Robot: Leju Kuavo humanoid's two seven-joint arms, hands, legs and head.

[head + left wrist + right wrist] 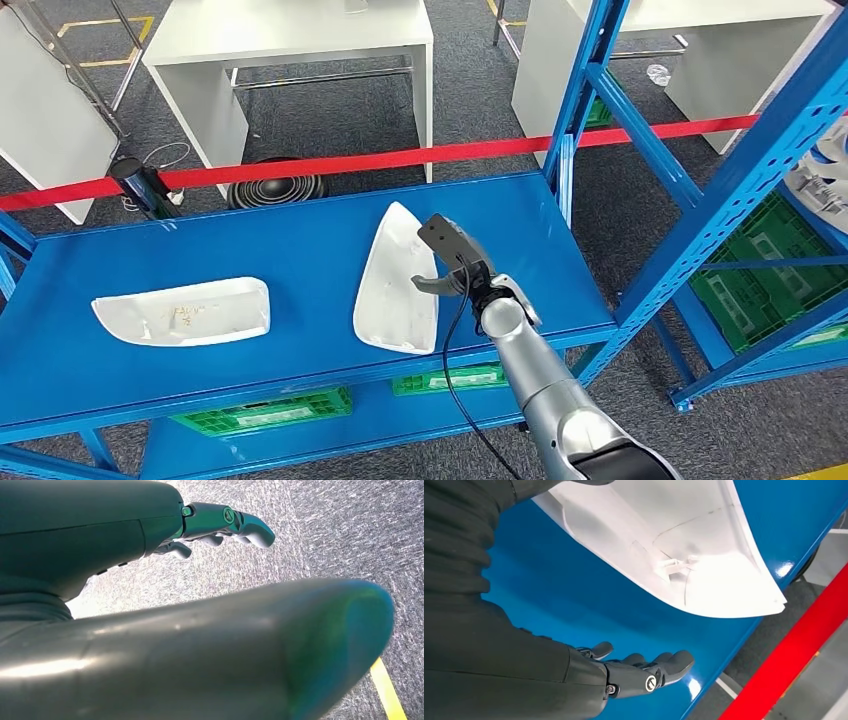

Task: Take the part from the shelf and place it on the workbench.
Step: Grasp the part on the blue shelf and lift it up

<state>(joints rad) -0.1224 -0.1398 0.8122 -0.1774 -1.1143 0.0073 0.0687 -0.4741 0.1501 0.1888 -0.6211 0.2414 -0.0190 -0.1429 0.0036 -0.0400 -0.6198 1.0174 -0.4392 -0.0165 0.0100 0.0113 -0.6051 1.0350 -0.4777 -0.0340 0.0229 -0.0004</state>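
Observation:
Two white moulded parts lie on the blue shelf (pixel 300 250). One part (pixel 397 279) lies near the shelf's right end, the other part (pixel 185 311) at the left. My right hand (pixel 455 265) hovers at the right edge of the nearer part, its thumb reaching toward that edge and its fingers apart. In the right wrist view the same part (pixel 684 545) lies just beside my spread fingers (pixel 644 672), with blue shelf between them. My left hand (pixel 220 525) hangs over grey carpet, holding nothing, fingers loosely extended.
Blue shelf uprights (pixel 585 90) and a slanted brace (pixel 760 150) stand right of my arm. A red barrier tape (pixel 420 157) runs behind the shelf. White tables (pixel 290 50) stand beyond it. Green crates (pixel 270 410) sit on the lower shelf.

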